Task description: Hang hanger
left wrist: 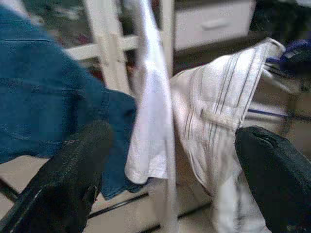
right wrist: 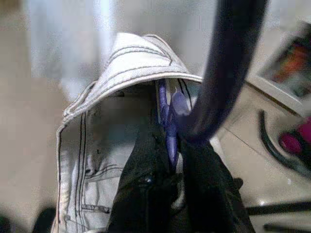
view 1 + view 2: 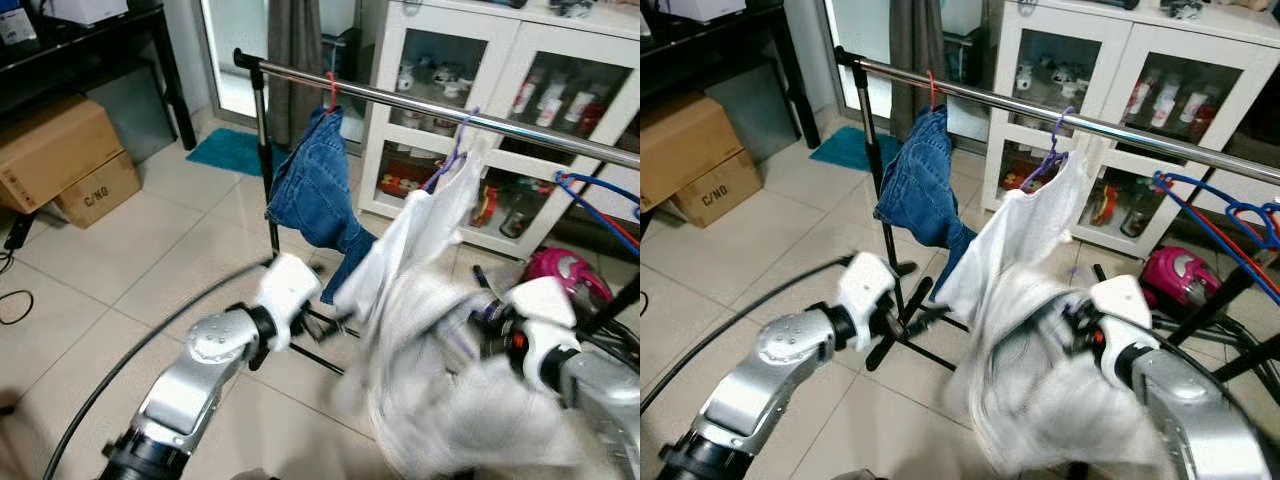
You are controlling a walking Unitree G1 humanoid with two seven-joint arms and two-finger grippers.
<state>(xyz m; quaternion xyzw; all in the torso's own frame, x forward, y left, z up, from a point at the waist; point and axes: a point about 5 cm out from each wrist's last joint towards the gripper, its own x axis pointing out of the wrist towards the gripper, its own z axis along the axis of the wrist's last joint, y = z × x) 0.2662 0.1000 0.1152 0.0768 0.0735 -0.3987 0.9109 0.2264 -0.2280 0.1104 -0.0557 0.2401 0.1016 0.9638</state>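
Note:
A metal clothes rail (image 3: 420, 105) crosses in front of me. Blue jeans (image 3: 310, 190) hang from it on a red hanger, and a white shirt (image 3: 420, 235) hangs on a purple one (image 3: 455, 150). My right gripper (image 2: 170, 160) is shut on another purple hanger (image 2: 228, 63) that carries a pale, dark-stitched garment (image 3: 450, 400). It is held low, below and in front of the white shirt. My left gripper (image 1: 175, 138) is open, its fingers (image 3: 910, 325) spread beside the white shirt's lower edge and holding nothing.
A white glass-door cabinet (image 3: 500, 60) stands behind the rail. Empty blue and red hangers (image 3: 600, 195) hang at the rail's right end above a pink appliance (image 3: 565, 275). Cardboard boxes (image 3: 60, 160) sit at the left. A black cable (image 3: 120, 370) lies across the tiled floor.

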